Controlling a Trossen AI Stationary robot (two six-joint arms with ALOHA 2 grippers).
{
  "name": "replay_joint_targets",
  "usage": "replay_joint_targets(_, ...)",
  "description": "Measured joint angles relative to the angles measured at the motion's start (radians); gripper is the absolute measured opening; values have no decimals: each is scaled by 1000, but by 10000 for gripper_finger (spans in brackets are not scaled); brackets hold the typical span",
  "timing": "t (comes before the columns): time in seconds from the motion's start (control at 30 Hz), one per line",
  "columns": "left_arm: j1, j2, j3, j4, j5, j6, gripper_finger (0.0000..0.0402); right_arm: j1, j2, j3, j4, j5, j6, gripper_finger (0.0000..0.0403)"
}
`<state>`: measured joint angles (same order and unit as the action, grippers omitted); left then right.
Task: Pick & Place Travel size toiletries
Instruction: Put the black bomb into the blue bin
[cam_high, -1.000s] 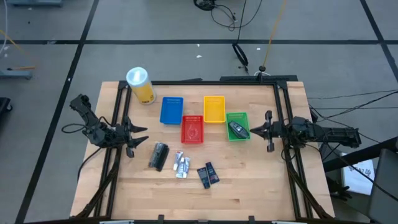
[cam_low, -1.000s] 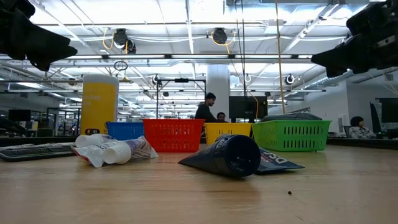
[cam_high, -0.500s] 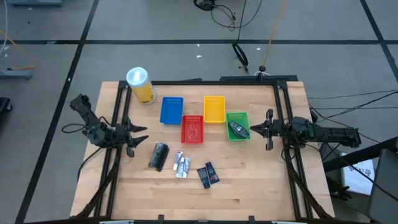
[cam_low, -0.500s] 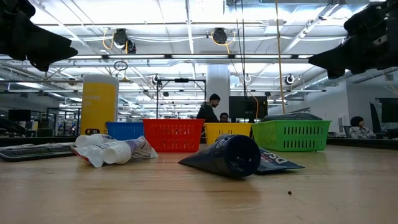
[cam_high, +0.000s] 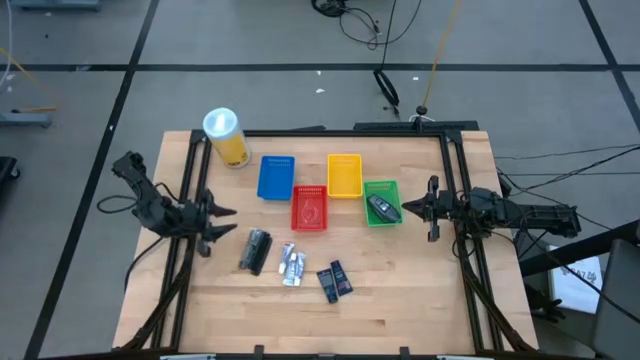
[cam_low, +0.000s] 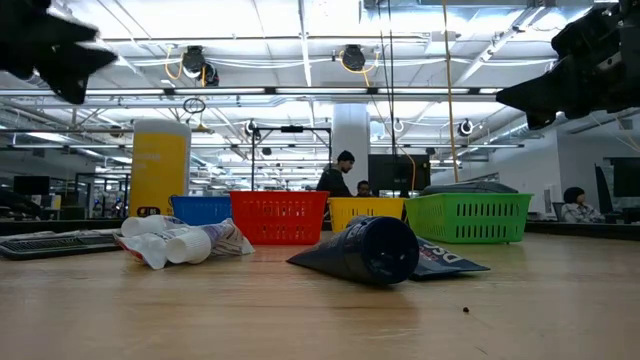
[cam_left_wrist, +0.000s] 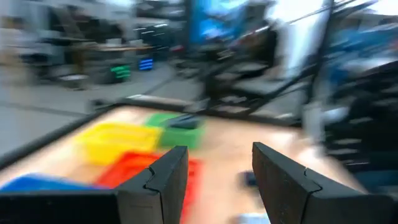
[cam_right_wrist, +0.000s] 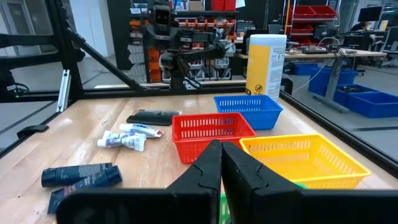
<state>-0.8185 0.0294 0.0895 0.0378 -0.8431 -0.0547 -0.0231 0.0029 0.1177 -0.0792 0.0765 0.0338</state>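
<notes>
The travel size toiletries lie loose on the wooden table, near its middle. They are dark grey oblong pieces (cam_high: 256, 250), silvery-white mini tubes (cam_high: 292, 264) and dark blue tubes. Another dark item (cam_high: 380, 208) lies in the green basket (cam_high: 392, 190). My left gripper (cam_high: 214, 229) hangs open above the table's left edge, left of the grey pieces, with nothing between its fingers (cam_left_wrist: 163, 180). My right gripper (cam_high: 431, 211) hangs shut above the right edge, beside the green basket, and holds nothing.
A blue basket (cam_high: 276, 177), a red basket (cam_high: 309, 195) and a yellow basket (cam_high: 344, 175) stand in a cluster with the green one toward the far side. A tall yellow canister with a white lid (cam_high: 226, 135) stands at the far left corner. Bare wood lies along the near edge.
My left gripper has turned a little at the wrist without leaving its place above the left edge, and its fingers stay open. The toiletries and baskets have not moved.
</notes>
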Motion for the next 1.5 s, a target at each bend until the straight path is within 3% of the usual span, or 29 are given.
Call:
replay_joint_targets(0.1, -1, 36, 0, 57, 64, 9, 179, 0, 0, 0, 0, 0, 0, 4)
replay_joint_targets(0.23, 3, 144, 0, 134, 1, 0, 179, 0, 0, 0, 0, 0, 0, 4)
replay_joint_targets(0.33, 21, 258, 0, 237, 9, 1, 179, 0, 0, 0, 0, 0, 0, 4)
replay_joint_targets(0.57, 75, 487, 0, 436, 105, 23, 179, 0, 0, 0, 0, 0, 0, 4)
replay_joint_targets(0.77, 113, 595, 0, 460, 129, -15, 179, 0, 0, 0, 0, 0, 0, 4)
replay_joint_targets(0.9, 145, 638, 0, 470, 129, -128, 179, 0, 0, 0, 0, 0, 0, 4)
replay_joint_targets(1.0, 163, 690, 68, 372, 178, -221, 179, 0, 0, 0, 0, 0, 0, 4)
replay_joint_targets(1.1, 170, 771, 225, 144, 265, -280, 179, 0, 0, 0, 0, 0, 0, 4)
replay_joint_targets(1.27, 170, 950, 561, -297, 295, -408, 179, 0, 0, 0, 0, 1, 0, 4)
replay_joint_targets(1.5, 170, 1191, 832, -611, 303, -619, 179, 0, 1, 0, 0, 1, 0, 4)
